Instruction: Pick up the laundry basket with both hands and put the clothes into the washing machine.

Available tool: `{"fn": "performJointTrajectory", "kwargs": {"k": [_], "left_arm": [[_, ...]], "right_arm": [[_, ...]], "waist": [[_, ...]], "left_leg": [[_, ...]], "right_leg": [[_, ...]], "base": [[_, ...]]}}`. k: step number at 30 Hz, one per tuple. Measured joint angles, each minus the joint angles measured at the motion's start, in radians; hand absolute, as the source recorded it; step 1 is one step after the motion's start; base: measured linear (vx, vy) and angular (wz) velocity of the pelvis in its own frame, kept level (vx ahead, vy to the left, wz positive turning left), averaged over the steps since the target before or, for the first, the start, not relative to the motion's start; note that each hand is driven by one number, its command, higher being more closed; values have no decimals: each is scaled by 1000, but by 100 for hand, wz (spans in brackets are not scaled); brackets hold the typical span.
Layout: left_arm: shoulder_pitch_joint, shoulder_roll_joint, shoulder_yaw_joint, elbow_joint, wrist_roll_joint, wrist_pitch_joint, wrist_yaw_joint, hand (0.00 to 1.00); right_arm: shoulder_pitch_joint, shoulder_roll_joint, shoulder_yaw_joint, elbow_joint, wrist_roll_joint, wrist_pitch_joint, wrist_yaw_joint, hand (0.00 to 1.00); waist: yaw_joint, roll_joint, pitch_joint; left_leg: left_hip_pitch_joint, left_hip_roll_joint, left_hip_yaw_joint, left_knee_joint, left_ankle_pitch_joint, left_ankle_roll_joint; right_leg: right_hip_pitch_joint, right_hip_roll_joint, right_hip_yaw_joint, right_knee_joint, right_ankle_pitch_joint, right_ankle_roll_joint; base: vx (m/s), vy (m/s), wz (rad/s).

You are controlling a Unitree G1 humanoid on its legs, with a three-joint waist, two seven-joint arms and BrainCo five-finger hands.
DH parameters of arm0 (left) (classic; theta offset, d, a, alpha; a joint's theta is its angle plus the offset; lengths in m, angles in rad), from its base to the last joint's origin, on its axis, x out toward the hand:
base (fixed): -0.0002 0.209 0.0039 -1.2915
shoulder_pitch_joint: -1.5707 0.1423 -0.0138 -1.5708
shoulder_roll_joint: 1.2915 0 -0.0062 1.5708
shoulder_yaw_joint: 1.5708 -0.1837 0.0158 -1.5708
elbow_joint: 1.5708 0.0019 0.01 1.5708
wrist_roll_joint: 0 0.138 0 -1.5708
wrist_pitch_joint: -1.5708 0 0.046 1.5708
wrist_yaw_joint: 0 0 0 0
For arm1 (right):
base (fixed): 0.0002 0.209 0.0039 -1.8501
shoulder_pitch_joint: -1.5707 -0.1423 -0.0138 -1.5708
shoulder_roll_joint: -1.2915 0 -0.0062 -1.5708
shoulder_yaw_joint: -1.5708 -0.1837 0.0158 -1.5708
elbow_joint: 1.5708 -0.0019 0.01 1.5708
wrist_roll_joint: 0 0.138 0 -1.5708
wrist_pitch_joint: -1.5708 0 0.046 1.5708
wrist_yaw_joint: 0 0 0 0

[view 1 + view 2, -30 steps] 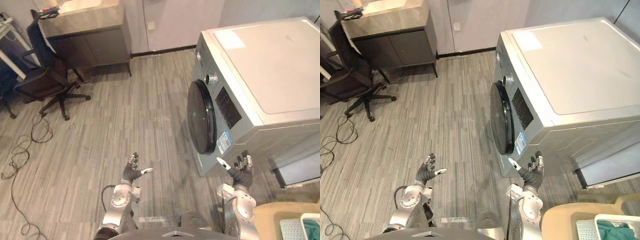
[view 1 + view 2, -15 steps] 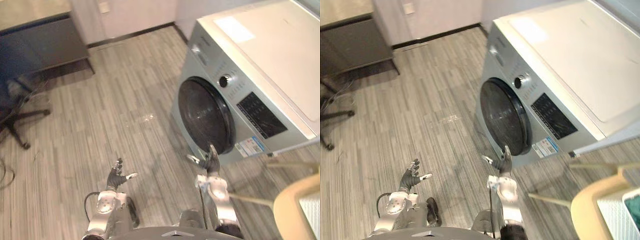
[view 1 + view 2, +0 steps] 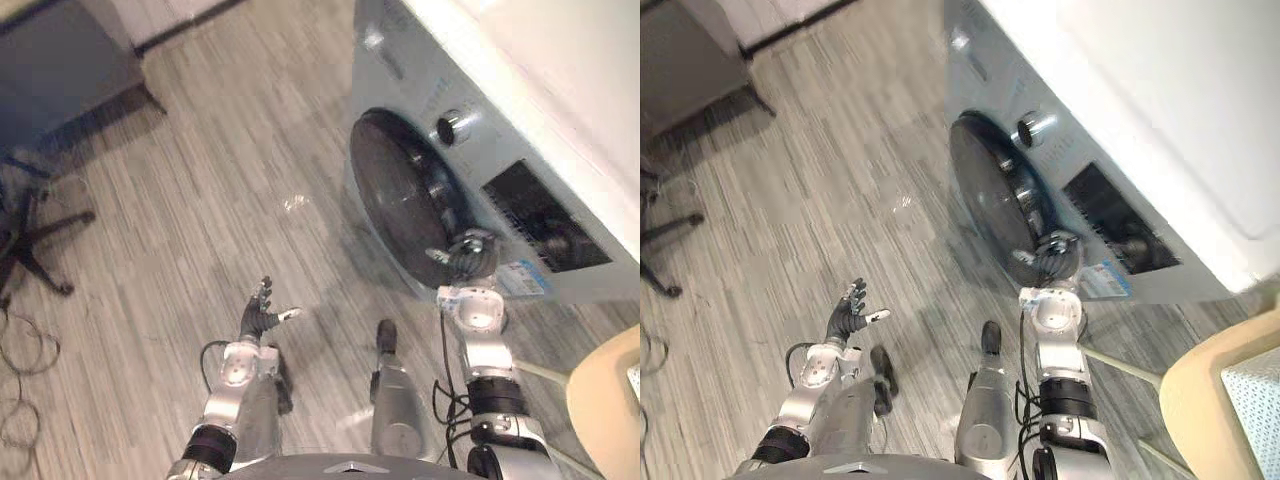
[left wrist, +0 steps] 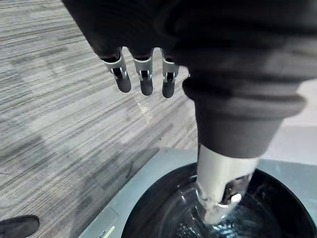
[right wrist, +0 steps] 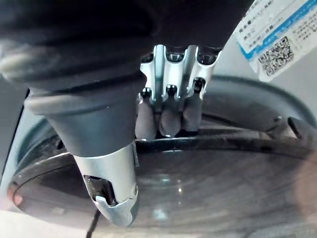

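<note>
The washing machine (image 3: 560, 90) takes up the right of the room. Its round dark door (image 3: 400, 200) is only slightly ajar, so nothing can go in yet. The glass is too dark to show whether the drum holds anything.

At the lower right stands a beige seat (image 3: 1205, 405), and on it is a pale latticed corner (image 3: 1260, 395) that I take for the laundry basket. It is well apart from both hands, and no clothes can be made out in it.

The right hand (image 3: 470, 255) is up against the lower edge of the door. Its fingers (image 5: 168, 106) are straight, with their dark tips resting at the rim. That looks like a grip for pulling the door open first, which makes sense since both hands will be busy once the basket is lifted.

The left hand (image 3: 258, 320) hangs low over the wooden floor (image 3: 200, 180), away from the machine. Its fingers (image 4: 143, 82) are straight and hold nothing — held clear, I'd guess, so the door has room to swing.
</note>
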Motion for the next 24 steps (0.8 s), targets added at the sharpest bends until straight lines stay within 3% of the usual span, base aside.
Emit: {"fn": "performJointTrajectory", "kwargs": {"k": [2, 7, 9, 10, 11, 12, 14, 17, 19, 21, 23, 24], "left_arm": [[7, 10, 1, 0, 0, 10, 3, 0], [13, 36, 4, -3, -5, 14, 23, 0], [2, 38, 5, -5, -11, 15, 22, 0], [-1, 41, 6, -5, -17, 18, 15, 0], [-7, 44, 8, -6, -19, 23, -1, 0], [-20, 43, 1, -7, -19, 28, -27, 0], [-17, 44, 6, -35, -19, 30, -51, 0], [-1, 40, 33, -89, -31, 35, -67, 0], [4, 29, 44, -126, -48, 35, -65, 0], [3, 17, 62, -166, -50, 36, -59, 0], [-6, -18, 124, -249, -46, 41, -18, 0], [-7, -22, 135, -274, -46, 43, -6, 0]], "right_arm": [[-38, -2, -28, -1, 1, 8, -16, 0], [-103, -20, -20, 1, 24, -1, -28, 0], [-129, -60, 14, 59, 143, -48, 14, 0], [-141, -85, 42, 99, 263, -82, 57, 0], [-174, -132, 85, 165, 436, -101, 153, 0], [-228, -197, 122, 289, 631, -80, 274, 0], [-253, -251, 182, 334, 802, -78, 391, 0], [-245, -291, 301, 333, 1019, -53, 486, 0], [-185, -249, 309, 302, 1161, -40, 542, 0], [-108, -144, 330, 302, 1278, -42, 584, 0], [-10, 19, 365, 319, 1399, -51, 592, 0], [15, 50, 389, 328, 1416, -50, 592, 0]], "waist": [[23, -6, 8], [30, -16, 38], [28, -33, 54], [21, -45, 61], [11, -61, 68], [17, -62, 70], [24, -62, 71], [32, -61, 74], [36, -52, 79], [41, -48, 80], [58, -44, 78], [59, -42, 76]], "left_leg": [[-22, -11, -1, 1, 6, 5], [-48, -19, -4, 2, 17, 12], [-57, -21, -3, 2, 20, 12], [-57, -22, -3, 2, 20, 12], [-57, -22, -3, 6, 20, 13], [-61, -23, -3, 8, 18, 10], [-74, -20, -3, 8, 20, 8], [-70, -9, -5, 2, 30, 1], [-56, -2, -16, -3, 34, -5], [-26, 2, -23, -29, 42, -12], [11, -1, -22, -73, 57, -14], [19, -3, -22, -84, 62, -14]], "right_leg": [[-17, -10, 0, -6, 14, 4], [-19, -15, 1, -52, 53, 4], [-19, -14, 4, -73, 69, 4], [-18, -13, 6, -79, 74, 3], [-18, -13, 12, -81, 77, 0], [-19, -14, 15, -85, 79, -4], [-28, -10, 19, -94, 89, -7], [-28, 4, 23, -102, 96, -7], [-5, 13, 12, -110, 98, -10], [24, 20, -1, -125, 100, -12], [50, 23, -6, -141, 101, -13], [55, 23, -7, -143, 100, -13]], "base": [[-130, 71, 12], [-78, 44, 3], [-70, 22, -5], [-80, 21, -11], [-105, 22, -9], [-91, 18, -5], [-76, 0, -4], [-50, -27, -8], [-2, -39, 5], [19, -38, 10], [32, -27, 5], [53, -9, 6]]}}
